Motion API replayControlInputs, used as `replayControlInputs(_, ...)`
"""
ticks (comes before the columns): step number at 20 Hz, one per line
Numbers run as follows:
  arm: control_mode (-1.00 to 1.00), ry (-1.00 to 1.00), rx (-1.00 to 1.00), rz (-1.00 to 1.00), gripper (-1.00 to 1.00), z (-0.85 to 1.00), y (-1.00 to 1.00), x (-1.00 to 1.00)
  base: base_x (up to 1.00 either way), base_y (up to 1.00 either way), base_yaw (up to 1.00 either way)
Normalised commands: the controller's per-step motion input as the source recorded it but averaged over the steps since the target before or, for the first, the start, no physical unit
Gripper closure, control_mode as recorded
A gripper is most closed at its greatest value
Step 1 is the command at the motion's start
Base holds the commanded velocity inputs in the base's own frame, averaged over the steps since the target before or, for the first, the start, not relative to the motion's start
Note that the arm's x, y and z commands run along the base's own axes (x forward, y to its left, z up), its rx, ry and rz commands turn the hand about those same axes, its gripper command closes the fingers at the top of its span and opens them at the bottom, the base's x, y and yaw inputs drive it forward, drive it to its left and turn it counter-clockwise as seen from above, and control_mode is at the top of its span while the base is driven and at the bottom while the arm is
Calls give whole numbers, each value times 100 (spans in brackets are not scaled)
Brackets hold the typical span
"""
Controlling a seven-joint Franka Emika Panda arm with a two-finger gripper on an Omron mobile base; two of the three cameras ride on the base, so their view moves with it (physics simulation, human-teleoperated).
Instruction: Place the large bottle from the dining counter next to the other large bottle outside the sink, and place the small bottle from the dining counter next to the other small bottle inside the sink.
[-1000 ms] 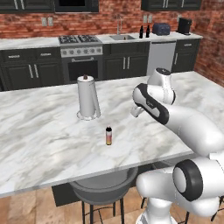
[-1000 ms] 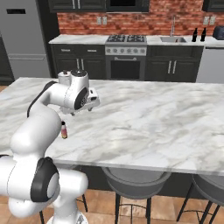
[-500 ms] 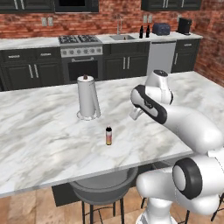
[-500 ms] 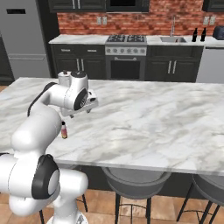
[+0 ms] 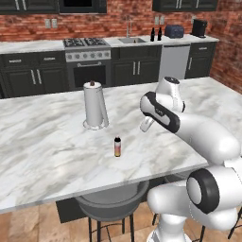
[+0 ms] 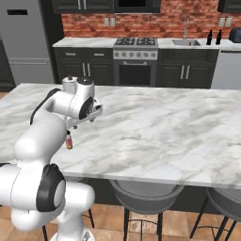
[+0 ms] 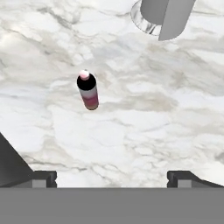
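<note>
A small bottle (image 5: 117,146) (image 6: 69,140) with a dark cap and a pink-orange label stands upright on the marble dining counter (image 5: 47,151). My gripper (image 5: 145,125) hangs above the counter a little to the right of it, open and holding nothing. In the hand view the bottle (image 7: 88,90) sits ahead and left of centre, clear of the wide-apart gripper (image 7: 112,177). Two dark bottles (image 5: 152,34) (image 6: 210,37) stand on the back counter beside the sink (image 5: 128,40) (image 6: 187,42).
A paper towel holder (image 5: 94,105) (image 7: 162,15) stands on the dining counter just behind the small bottle. Stools (image 5: 111,205) (image 6: 146,193) tuck under the counter's near edge. A stove (image 5: 85,43) and a toaster (image 5: 175,31) line the back counter.
My gripper has edged slightly lower and towards the small bottle. The bottle and paper towel holder stay where they were.
</note>
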Motion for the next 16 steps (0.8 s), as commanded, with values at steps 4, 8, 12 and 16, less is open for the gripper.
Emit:
replayControlInputs(4, -100, 0, -1, 14, -100, -8, 16, 0, 0, 0, 0)
replayControlInputs(8, -100, 0, -1, 12, -100, -7, 20, 0, 0, 0, 0)
replayControlInputs(12, -100, 0, -3, 9, -100, -7, 26, 0, 0, 0, 0)
replayControlInputs(16, -100, 0, -4, 8, -100, -8, 29, 0, 0, 0, 0)
